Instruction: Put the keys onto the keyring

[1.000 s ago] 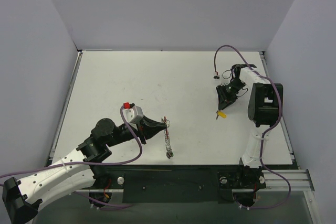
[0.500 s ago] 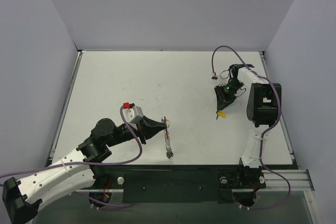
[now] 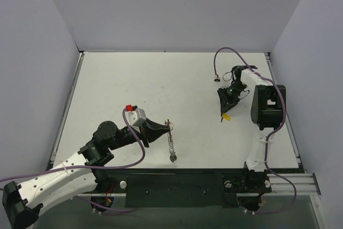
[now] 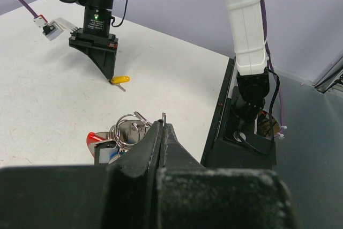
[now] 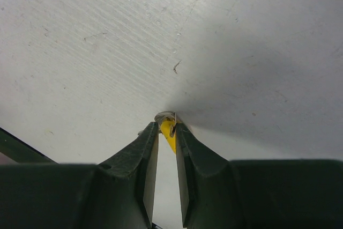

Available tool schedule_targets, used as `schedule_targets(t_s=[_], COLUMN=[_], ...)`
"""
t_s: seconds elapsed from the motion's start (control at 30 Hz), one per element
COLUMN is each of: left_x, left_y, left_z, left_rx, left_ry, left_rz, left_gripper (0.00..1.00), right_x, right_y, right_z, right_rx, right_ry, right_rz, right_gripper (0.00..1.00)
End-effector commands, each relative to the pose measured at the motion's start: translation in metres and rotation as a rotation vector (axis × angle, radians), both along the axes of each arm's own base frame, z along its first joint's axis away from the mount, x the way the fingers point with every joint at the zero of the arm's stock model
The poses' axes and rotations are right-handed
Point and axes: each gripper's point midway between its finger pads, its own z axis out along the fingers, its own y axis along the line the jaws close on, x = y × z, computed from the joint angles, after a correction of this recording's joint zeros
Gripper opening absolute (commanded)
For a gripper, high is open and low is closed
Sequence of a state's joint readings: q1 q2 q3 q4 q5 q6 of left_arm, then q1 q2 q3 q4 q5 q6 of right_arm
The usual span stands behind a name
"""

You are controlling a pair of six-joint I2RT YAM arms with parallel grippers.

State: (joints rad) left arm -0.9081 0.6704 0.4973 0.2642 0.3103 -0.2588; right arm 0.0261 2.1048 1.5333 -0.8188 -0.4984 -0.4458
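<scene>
Between right tool (image 5: 168, 125) tips, tiny yellow-headed key (image 5: 169, 131)

- The left arm (image 3: 59, 178) is held high. It stretches out long from its base, forward and to the right.
- The left gripper (image 3: 166, 128) at its end points out sideways.
- Its two fingers (image 4: 147, 146) are pressed tight together, with no gap between them.
- The keyring (image 4: 126, 128) is nipped at the very tips and sits just beside them.
- The right arm (image 3: 266, 105) stands up tall. Then it bends over, forward and to the left.
- The right gripper (image 4: 111, 75) points straight down.
- Its two fingers (image 5: 147, 151) are close together but do not touch. A thin gap runs between them.
- The yellow key (image 5: 168, 128) lies between the fingertips.
</scene>
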Motion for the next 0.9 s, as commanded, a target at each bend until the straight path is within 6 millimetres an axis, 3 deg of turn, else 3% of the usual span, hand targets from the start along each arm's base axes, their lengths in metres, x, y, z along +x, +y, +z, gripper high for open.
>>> schedule_targets(t_s=[0.0,0.87], left_x=[-0.001,-0.0014], left_y=[0.0023,0.004], left_z=[0.023,0.0223], left_rx=[-0.068,-0.068], left_ry=[-0.039,-0.039], left_rz=[0.004,0.008], left_gripper=[0.0,0.0], right_x=[-0.0084,-0.0104], right_y=[-0.0043,-0.0026], right_z=[0.0052,-0.0014], right_rx=[-0.028,-0.043], right_ry=[0.024,0.042], right_rz=[0.001,0.014], right_gripper=[0.16,0.1])
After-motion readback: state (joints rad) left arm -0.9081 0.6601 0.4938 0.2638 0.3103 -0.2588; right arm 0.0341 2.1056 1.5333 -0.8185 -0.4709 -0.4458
